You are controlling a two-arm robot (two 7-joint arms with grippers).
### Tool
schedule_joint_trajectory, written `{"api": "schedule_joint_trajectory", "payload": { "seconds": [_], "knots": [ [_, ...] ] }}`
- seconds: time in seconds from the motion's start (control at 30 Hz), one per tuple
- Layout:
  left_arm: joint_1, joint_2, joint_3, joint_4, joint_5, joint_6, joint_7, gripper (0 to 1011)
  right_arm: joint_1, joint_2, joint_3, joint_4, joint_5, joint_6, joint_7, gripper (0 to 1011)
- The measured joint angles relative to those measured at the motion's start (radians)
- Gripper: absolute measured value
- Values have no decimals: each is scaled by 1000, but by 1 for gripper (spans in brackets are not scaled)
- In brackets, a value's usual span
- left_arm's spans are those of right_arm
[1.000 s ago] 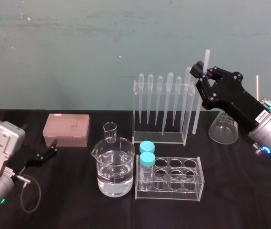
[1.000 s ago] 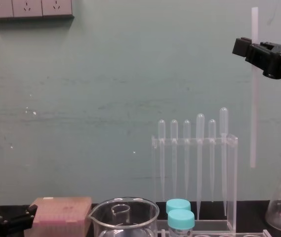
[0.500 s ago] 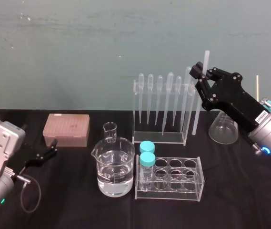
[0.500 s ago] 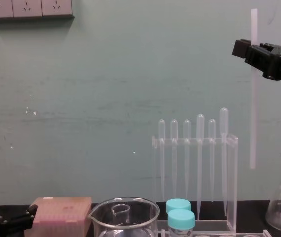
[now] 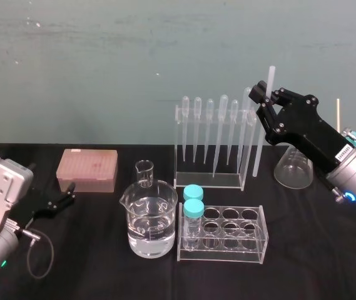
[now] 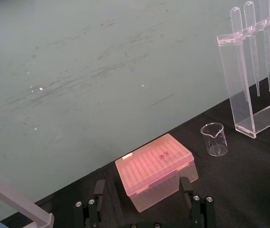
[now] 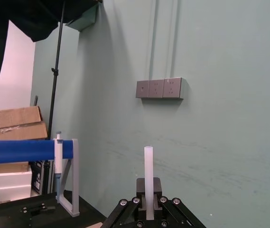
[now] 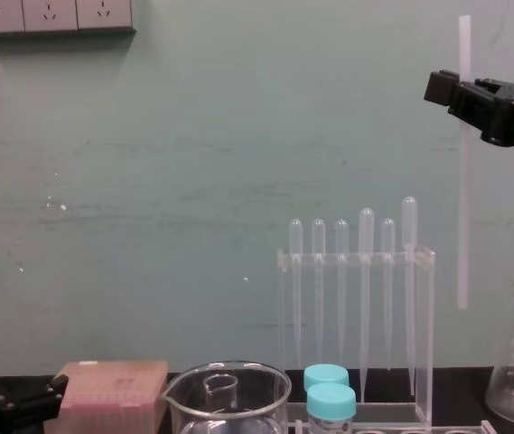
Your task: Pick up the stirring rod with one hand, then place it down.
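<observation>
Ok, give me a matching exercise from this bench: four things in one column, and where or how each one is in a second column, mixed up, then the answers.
Column A
1. stirring rod
2. pink tip box
3. large beaker
4. teal-capped tubes

Column B
a. standing in the clear tube rack
b. held upright in the air by the right gripper
c. partly filled with clear liquid
d. on the table, near the open left gripper

Pairs: 1-b, 2-d, 3-c, 4-a
</observation>
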Motion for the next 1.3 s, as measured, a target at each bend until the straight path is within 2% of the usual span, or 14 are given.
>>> {"api": "schedule_joint_trajectory", "payload": {
  "seconds": [1.03, 1.13, 1.3],
  "knots": [
    [0, 0, 0, 0, 0, 0, 0, 1000, -1, 6, -4, 3, -6, 9, -1, 70],
    [0, 0, 0, 0, 0, 0, 0, 1000, 1, 6, -5, 9, 2, 13, 3, 70],
    [0, 0, 0, 0, 0, 0, 0, 1000, 4, 7, -23, 60, 16, 9, 35, 71]
  ]
}}
